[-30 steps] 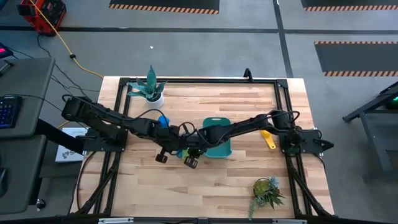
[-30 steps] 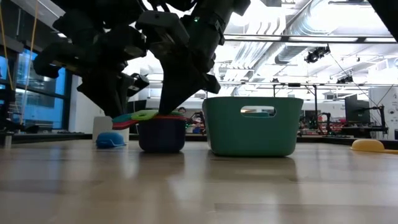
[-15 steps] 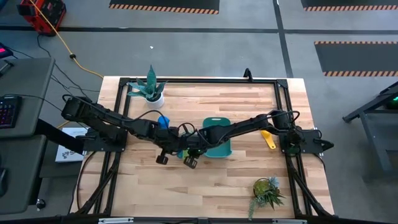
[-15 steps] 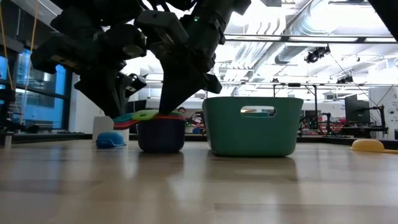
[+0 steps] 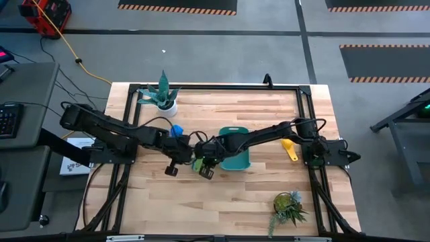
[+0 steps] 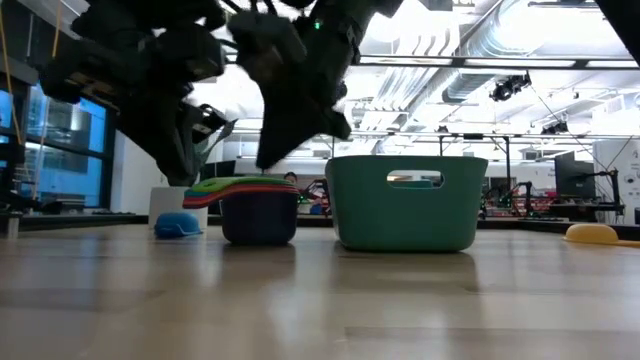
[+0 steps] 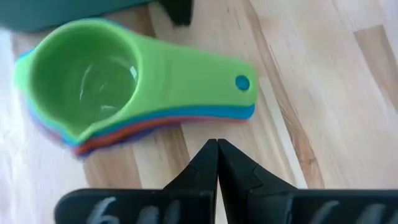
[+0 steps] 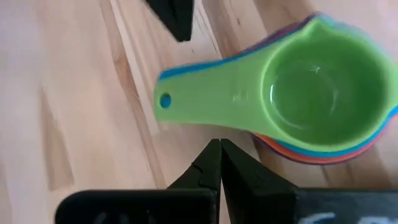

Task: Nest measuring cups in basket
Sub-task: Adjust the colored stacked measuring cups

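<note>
A nested stack of measuring cups (image 6: pixel 258 207), green cup (image 7: pixel 87 81) on top, stands on the table just left of the teal basket (image 5: pixel 235 151). The stacked handles (image 7: pixel 205 93) lie fanned over one another. My left gripper (image 7: pixel 217 149) is shut, its tips a short way off one side of the handles. My right gripper (image 8: pixel 219 149) is shut too, just off their other side. In the high view, my left gripper (image 5: pixel 186 160) and my right gripper (image 5: pixel 207 162) flank the stack. A blue cup (image 5: pixel 176 130) and a yellow cup (image 5: pixel 289 149) lie apart on the table.
A potted plant in a white pot (image 5: pixel 162 97) stands at the far left and another plant (image 5: pixel 289 207) at the near right. Bare wood lies between the stack and the table's near edge.
My left gripper has risen a little. The green cup's handle, which stood slightly raised, now lies level on the other handles.
</note>
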You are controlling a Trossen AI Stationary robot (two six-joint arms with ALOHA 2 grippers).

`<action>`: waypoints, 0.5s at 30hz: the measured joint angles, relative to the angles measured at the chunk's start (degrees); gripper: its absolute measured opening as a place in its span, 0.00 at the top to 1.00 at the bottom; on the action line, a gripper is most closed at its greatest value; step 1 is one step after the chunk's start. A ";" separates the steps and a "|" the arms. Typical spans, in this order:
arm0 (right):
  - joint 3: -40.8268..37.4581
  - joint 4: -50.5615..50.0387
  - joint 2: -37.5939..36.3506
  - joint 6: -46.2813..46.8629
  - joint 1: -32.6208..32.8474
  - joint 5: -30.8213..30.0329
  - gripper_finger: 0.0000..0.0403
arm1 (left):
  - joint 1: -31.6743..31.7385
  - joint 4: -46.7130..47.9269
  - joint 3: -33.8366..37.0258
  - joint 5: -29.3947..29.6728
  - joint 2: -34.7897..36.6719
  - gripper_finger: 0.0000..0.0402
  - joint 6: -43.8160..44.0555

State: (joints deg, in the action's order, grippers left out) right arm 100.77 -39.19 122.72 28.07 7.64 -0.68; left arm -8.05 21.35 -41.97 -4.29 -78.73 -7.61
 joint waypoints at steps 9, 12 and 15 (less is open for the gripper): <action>-1.20 0.88 -3.35 -4.99 0.48 0.78 1.00 | 0.63 -15.44 13.59 1.81 12.17 1.00 14.77; -5.04 5.27 -3.24 -2.85 0.52 4.40 1.00 | -0.09 -18.69 15.63 2.22 13.08 1.00 17.71; -9.39 13.39 -3.18 1.27 0.50 7.44 1.00 | -0.77 -18.63 15.63 2.44 11.95 1.00 17.93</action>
State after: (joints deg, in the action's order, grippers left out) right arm 91.38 -25.81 119.55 29.34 8.14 6.76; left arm -8.82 2.73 -26.34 -1.85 -66.77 10.32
